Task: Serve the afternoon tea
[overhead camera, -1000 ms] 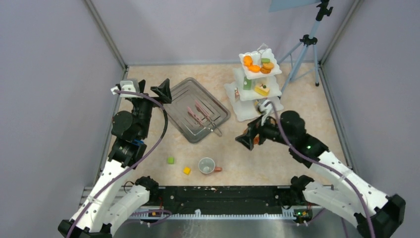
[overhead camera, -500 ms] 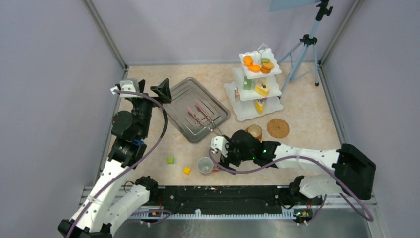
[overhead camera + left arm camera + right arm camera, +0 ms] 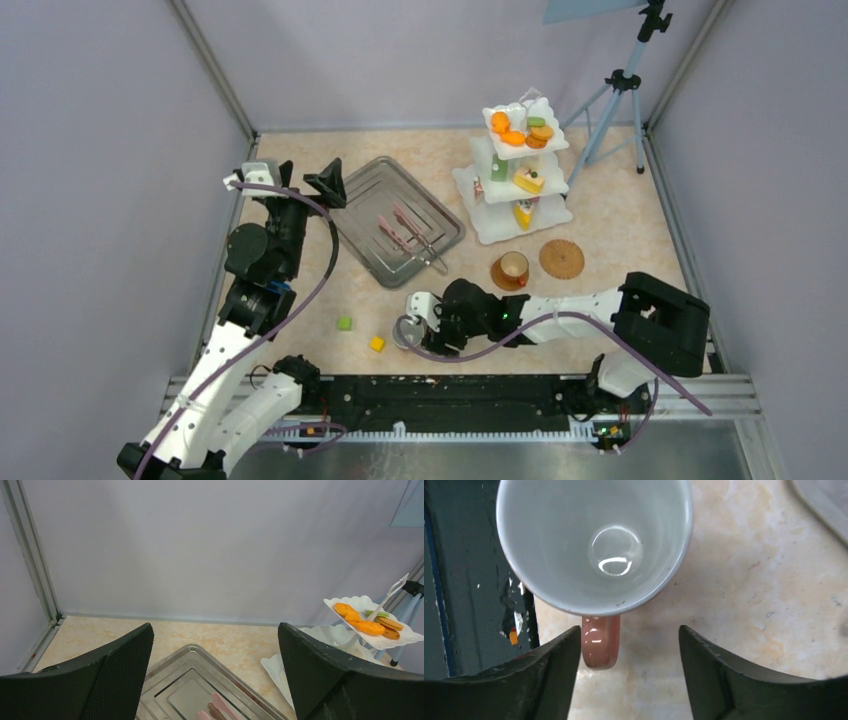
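At the near edge of the tabletop [image 3: 620, 220], the right pincer [image 3: 629, 628] hangs over a white cup [image 3: 594, 540]. Its jaws are spread wide, and the cup's pink handle [image 3: 600, 642] sits between the fingers, close to one and seemingly untouched. Farther back, a second cup [image 3: 512, 266] stands on a mat [image 3: 495, 274], with a second mat [image 3: 561, 259] just beside it. Behind them, the stand [image 3: 490, 228] carries pastries [image 3: 514, 137]. The left pincer [image 3: 215, 630] hovers at the tray's [image 3: 372, 180] far corner, wide open and holding nothing.
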Action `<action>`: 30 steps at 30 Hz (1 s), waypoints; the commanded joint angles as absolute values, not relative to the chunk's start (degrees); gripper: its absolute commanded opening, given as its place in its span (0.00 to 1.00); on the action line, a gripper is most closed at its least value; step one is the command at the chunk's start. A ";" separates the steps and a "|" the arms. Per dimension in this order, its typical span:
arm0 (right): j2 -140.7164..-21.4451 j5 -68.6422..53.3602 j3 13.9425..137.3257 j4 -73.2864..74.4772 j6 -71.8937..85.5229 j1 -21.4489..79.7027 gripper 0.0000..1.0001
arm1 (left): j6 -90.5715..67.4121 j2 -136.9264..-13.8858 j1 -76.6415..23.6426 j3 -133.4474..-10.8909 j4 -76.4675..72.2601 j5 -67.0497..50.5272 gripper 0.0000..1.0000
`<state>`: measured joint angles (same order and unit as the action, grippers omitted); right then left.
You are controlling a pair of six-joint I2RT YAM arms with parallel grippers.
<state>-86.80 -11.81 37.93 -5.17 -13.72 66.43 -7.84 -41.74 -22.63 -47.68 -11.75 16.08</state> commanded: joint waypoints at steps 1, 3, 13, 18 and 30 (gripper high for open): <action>-88.64 -10.34 41.02 -12.18 -10.20 68.51 0.60 | -8.00 -41.01 -22.66 -49.04 -12.77 16.16 0.99; -89.10 -9.34 41.15 -13.94 -8.92 69.13 0.54 | -7.91 -41.11 -22.67 -49.06 -12.83 16.34 0.99; -75.66 -2.56 38.62 -11.49 -10.87 69.31 0.09 | -8.09 -41.12 -22.59 -49.11 -12.83 15.93 0.99; -59.55 9.47 36.68 -3.78 -12.49 66.73 0.00 | -8.25 -41.27 -22.65 -49.10 -12.79 15.78 0.99; -21.26 24.91 30.18 15.47 -13.74 48.70 0.00 | -8.94 -41.24 -22.65 -49.17 -12.69 14.87 0.99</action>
<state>-24.40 18.96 31.75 13.02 -14.00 54.68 -7.90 -41.76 -22.63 -47.68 -11.75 15.86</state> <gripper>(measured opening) 0.150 0.987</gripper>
